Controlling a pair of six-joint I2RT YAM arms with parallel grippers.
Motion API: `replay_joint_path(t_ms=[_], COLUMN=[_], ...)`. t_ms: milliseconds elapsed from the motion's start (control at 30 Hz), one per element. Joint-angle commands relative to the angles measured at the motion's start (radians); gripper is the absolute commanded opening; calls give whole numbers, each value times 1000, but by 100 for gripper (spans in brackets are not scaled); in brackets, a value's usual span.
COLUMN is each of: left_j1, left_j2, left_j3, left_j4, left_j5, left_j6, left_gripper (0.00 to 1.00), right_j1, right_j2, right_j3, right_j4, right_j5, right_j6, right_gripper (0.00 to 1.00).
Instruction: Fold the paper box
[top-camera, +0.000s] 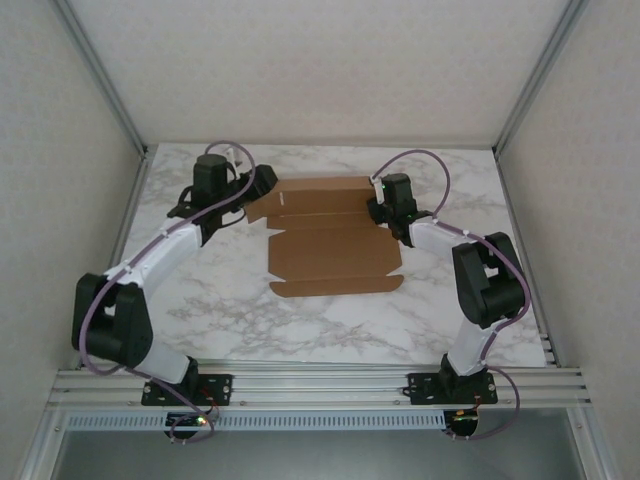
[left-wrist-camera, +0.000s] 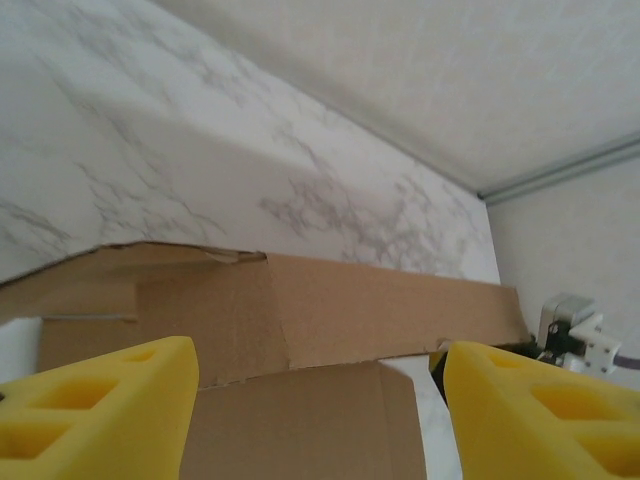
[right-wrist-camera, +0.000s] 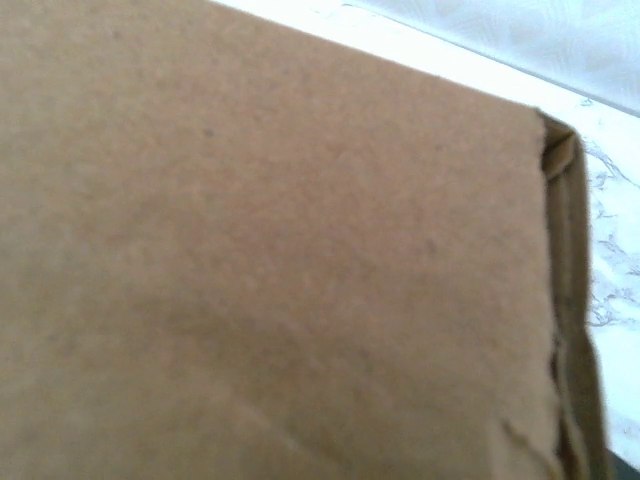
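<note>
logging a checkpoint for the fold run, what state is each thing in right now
paper box: not yet folded up, an open sheet lying on the table, near flaps flat, far panel looks partly raised
left gripper: open, yellow fingers spread wide at the box's far left corner
right gripper: at the box's right edge, open or shut cannot be told

Table (top-camera: 300, 320) lies open before the paper box (top-camera: 335, 250) (arms (top-camera: 165, 250) crowd its sides)

The paper box (top-camera: 333, 245) lies between left end effector (top-camera: 264, 184) and right end effector (top-camera: 379, 207), seemingly touching only the right one.
</note>
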Motion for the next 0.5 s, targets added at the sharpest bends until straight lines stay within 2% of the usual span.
replay_joint_path(t_ms=[0, 467], left_j1=[11, 14], left_j2=[42, 122], left_j3=[51, 31], left_j4=[-13, 97], left_j5=[99, 184], left_j6=[-10, -118], left_gripper=[66, 61], right_j1=[2, 3], right_j2=[-23, -11], right_j3=[2, 22], right_j4=[-3, -35], right_j5=[-8, -17], right_j6=[15, 43], right_gripper=[45, 46])
